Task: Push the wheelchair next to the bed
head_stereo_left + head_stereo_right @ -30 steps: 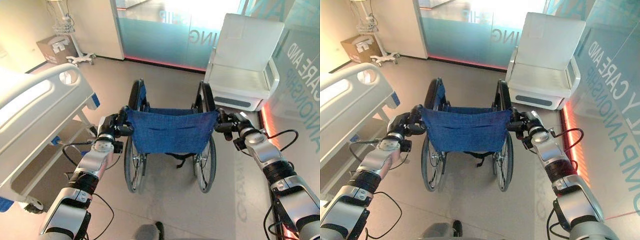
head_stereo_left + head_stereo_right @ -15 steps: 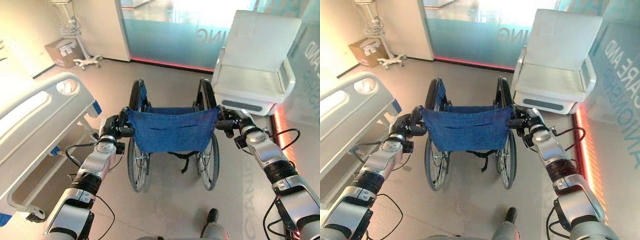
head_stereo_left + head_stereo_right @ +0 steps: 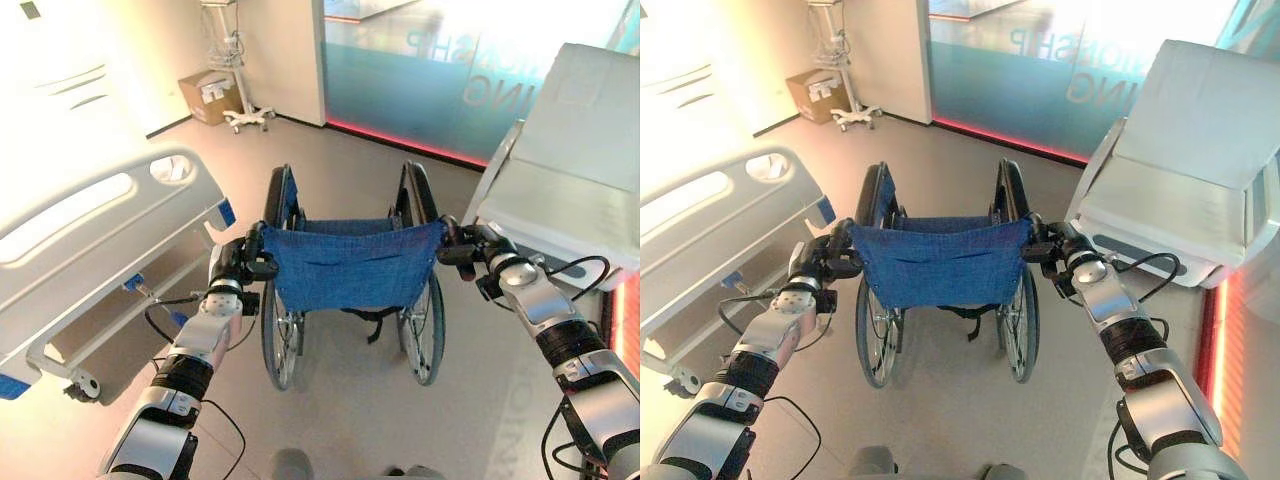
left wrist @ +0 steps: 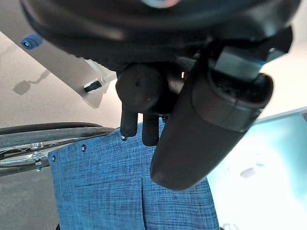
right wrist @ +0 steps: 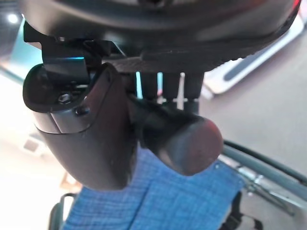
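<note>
The bed stood at the robot's left, its white footboard rail nearest the chair, its long axis running away toward the left wall. The left hand was clenched round the wheelchair's left push handle, just beside the bed's foot corner. The wheelchair stood directly ahead of the robot on the open floor, blue backrest facing it, wheels pointing straight forward, near the bed's foot end but apart from it and not yet alongside. The right hand was clenched round the right push handle, close by a white recliner chair at the right. Judged from this, the bed lay forward and left of both hands; the left arm was nearer it, so the coming push would need to bear leftward
</note>
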You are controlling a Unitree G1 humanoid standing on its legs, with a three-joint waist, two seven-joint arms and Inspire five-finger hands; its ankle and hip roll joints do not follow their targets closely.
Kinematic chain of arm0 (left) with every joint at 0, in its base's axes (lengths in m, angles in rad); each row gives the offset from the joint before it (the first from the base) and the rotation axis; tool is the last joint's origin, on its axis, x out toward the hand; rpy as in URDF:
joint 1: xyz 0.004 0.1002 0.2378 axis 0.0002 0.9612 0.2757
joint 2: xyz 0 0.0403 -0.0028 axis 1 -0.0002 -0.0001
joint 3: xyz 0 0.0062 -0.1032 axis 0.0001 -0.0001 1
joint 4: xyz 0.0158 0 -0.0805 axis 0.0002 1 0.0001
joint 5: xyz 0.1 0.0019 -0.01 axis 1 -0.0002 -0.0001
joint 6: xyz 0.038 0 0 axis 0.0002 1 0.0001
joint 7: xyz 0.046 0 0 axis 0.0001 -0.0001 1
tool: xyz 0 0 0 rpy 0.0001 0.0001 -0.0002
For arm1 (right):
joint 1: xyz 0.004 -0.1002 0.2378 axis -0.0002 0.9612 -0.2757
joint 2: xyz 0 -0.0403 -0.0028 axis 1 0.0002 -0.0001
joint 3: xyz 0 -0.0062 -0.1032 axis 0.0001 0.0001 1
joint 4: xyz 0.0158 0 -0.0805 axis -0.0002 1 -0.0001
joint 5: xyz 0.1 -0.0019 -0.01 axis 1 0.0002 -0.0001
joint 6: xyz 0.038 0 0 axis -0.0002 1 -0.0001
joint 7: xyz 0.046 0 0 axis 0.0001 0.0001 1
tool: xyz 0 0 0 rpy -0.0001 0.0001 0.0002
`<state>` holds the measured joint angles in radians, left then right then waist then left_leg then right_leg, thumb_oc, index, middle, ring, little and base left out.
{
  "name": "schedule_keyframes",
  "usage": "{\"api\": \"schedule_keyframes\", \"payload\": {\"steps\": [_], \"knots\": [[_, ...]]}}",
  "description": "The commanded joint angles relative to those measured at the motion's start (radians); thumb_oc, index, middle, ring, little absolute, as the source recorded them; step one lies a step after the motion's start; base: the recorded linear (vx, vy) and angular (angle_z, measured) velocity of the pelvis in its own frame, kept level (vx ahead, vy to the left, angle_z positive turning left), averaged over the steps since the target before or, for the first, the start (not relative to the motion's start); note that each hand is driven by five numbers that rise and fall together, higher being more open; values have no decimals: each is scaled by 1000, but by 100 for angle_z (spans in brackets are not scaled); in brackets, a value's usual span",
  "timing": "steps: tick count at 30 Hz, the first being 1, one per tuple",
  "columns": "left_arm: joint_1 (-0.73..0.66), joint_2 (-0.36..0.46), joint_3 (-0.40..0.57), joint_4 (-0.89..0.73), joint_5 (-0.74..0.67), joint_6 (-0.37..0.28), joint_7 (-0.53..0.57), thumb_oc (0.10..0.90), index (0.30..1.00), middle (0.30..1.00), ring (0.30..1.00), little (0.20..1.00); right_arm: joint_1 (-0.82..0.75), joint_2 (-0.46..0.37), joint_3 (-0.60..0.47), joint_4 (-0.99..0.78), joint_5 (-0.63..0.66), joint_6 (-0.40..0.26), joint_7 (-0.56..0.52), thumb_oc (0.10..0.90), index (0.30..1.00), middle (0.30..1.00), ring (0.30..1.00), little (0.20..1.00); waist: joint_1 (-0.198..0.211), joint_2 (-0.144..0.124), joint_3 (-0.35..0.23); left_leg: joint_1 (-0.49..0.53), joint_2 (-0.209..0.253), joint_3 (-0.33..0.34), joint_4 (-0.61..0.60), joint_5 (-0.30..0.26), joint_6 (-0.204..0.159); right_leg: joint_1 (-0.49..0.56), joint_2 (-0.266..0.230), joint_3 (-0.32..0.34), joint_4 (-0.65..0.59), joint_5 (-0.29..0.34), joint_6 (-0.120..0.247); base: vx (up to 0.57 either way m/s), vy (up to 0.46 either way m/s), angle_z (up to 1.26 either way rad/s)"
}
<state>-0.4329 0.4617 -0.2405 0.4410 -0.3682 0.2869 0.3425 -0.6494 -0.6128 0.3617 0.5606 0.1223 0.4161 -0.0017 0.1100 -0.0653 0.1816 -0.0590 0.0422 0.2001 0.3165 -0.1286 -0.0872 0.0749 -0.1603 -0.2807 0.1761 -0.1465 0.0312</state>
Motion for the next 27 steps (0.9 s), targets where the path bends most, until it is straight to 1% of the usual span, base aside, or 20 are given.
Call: {"api": "schedule_keyframes", "payload": {"steps": [1, 2, 3, 4, 6, 7, 8, 10, 12, 13, 14, 15, 17, 18, 19, 23, 24, 25, 26, 27], "knots": [[37, 34, -27, 13, 64, -48, -14, 400, 300, 300, 300, 300, -9, -34, 98, -24, -143, -61, -5, 400, 300, 300, 300, 300, 24, 56, 18, -106, 30, -37, -128, 233, -4, 59, 97, -47, -63, 50, 15, 480, 82, -23], [42, 32, -24, 13, 69, -52, -14, 400, 300, 300, 300, 300, -12, -35, 100, -21, -141, -64, -6, 400, 300, 300, 300, 300, 32, 65, 19, -121, 44, -41, -196, 273, -10, 69, 107, -38, -60, 38, 12, 408, 78, -35], [44, 32, -23, 13, 72, -53, -15, 400, 300, 300, 300, 300, -13, -35, 101, -20, -140, -65, -6, 400, 300, 300, 300, 300, 34, 67, 20, -124, 48, -42, -210, 282, -12, 73, 109, -36, -59, 34, 11, 471, 109, -50], [58, 39, -10, 12, 78, -57, -25, 400, 300, 300, 300, 300, -17, -36, 99, -8, -142, -76, 4, 400, 300, 300, 300, 300, 49, 78, 18, -135, 65, -51, -286, 315, -16, 90, 116, -32, -42, 10, 9, 577, 157, -50], [86, 52, 17, -4, 87, -58, -35, 400, 300, 300, 300, 300, -16, -46, 97, -9, -142, -93, 27, 400, 300, 300, 300, 300, 64, 87, 16, -137, 72, -49, -295, 313, -8, 103, 113, -35, 6, -34, 6, 572, 181, -51], [99, 58, 30, -10, 84, -58, -36, 400, 300, 300, 300, 300, -13, -48, 98, -8, -136, -100, 34, 400, 300, 300, 300, 300, 68, 90, 14, -136, 65, -46, -268, 295, -1, 103, 110, -34, 36, -59, 4, 512, 190, -61], [114, 67, 45, -9, 82, -59, -47, 400, 300, 300, 300, 300, -2, -39, 93, -3, -130, -102, 38, 400, 300, 300, 300, 300, 75, 80, 12, -136, 39, -43, -203, 240, 19, 108, 94, -37, 86, -97, 9, 534, 192, -71], [145, 75, 66, -31, 86, -53, -70, 400, 300, 300, 300, 300, 34, -26, 77, -26, -157, -88, 58, 400, 300, 300, 300, 300, 90, 64, 0, -159, 10, -45, -100, 172, 40, 130, 70, -45, 123, -121, 21, 550, 191, -68], [157, 69, 80, -40, 91, -49, -79, 400, 300, 300, 300, 300, 56, -26, 64, -34, -169, -93, 53, 400, 300, 300, 300, 300, 90, 53, -9, -133, 0, -17, -88, 130, 56, 138, 39, -64, 192, -132, 47, 430, 197, -63], [158, 72, 81, -44, 88, -44, -81, 400, 300, 300, 300, 300, 65, -22, 57, -36, -178, -97, 51, 400, 300, 300, 300, 300, 95, 55, -14, -125, -2, -2, -100, 137, 75, 132, 33, -74, 223, -121, 54, 510, 273, -48], [159, 74, 74, -47, 90, -37, -83, 400, 300, 300, 300, 300, 83, -12, 47, -36, -201, -115, 47, 400, 300, 300, 300, 300, 105, 33, -26, -105, -49, -7, -111, 110, 91, 151, -5, -83, 293, -98, 93, 539, 261, -36], [157, 70, 65, -50, 100, -34, -80, 400, 300, 300, 300, 300, 99, -8, 37, -41, -212, -124, 46, 400, 300, 300, 300, 300, 115, 21, -40, -105, -70, 5, -121, 108, 104, 161, -16, -94, 319, -57, 115, 572, 235, -28], [156, 69, 57, -55, 101, -31, -80, 400, 300, 300, 300, 300, 114, -11, 28, -55, -212, -116, 40, 400, 300, 300, 300, 300, 120, 6, -49, -91, -96, 14, -131, 95, 120, 154, -37, -101, 370, -4, 137, 265, 122, -4], [157, 69, 57, -55, 101, -31, -80, 400, 300, 300, 300, 300, 115, -11, 27, -56, -212, -116, 40, 400, 300, 300, 300, 300, 120, 5, -49, -91, -96, 15, -132, 95, 121, 153, -38, -100, 371, -4, 138, 317, 143, 3], [158, 70, 49, -64, 106, -27, -83, 400, 300, 300, 300, 300, 119, -13, 24, -56, -206, -115, 35, 400, 300, 300, 300, 300, 120, 2, -52, -72, -112, 29, -132, 72, 139, 112, -61, -105, 407, 60, 145, 385, 100, -1], [148, 62, 30, -55, 119, -35, -76, 400, 300, 300, 300, 300, 79, 0, 38, -18, -196, -130, 17, 400, 300, 300, 300, 300, 108, 23, -29, -31, -99, 37, -123, 54, 132, 39, -61, -119, 263, 54, 116, 320, -38, -1], [141, 64, 24, -49, 122, -44, -75, 400, 300, 300, 300, 300, 44, 2, 54, 0, -191, -132, 4, 400, 300, 300, 300, 300, 98, 38, -13, 25, -92, 20, -131, 35, 125, -40, -95, -133, 169, 125, 110, 313, -176, -14], [132, 69, 23, -50, 124, -42, -81, 400, 300, 300, 300, 300, 25, 2, 64, 10, -188, -129, -5, 400, 300, 300, 300, 300, 89, 44, -5, 55, -91, 8, -141, 23, 124, -85, -117, -128, 110, 185, 117, 436, -258, -17], [119, 75, 18, -49, 124, -41, -87, 400, 300, 300, 300, 300, 13, 2, 70, 19, -185, -130, -15, 400, 300, 300, 300, 300, 75, 43, 2, 84, -98, -12, -155, 0, 125, -135, -144, -100, 45, 259, 138, 362, -205, 7], [113, 76, 15, -49, 124, -39, -88, 400, 300, 300, 300, 300, 7, 0, 73, 23, -183, -130, -19, 400, 300, 300, 300, 300, 69, 45, 7, 95, -100, -24, -159, -16, 128, -149, -155, -85, 18, 288, 149, 356, -186, 34]]}}
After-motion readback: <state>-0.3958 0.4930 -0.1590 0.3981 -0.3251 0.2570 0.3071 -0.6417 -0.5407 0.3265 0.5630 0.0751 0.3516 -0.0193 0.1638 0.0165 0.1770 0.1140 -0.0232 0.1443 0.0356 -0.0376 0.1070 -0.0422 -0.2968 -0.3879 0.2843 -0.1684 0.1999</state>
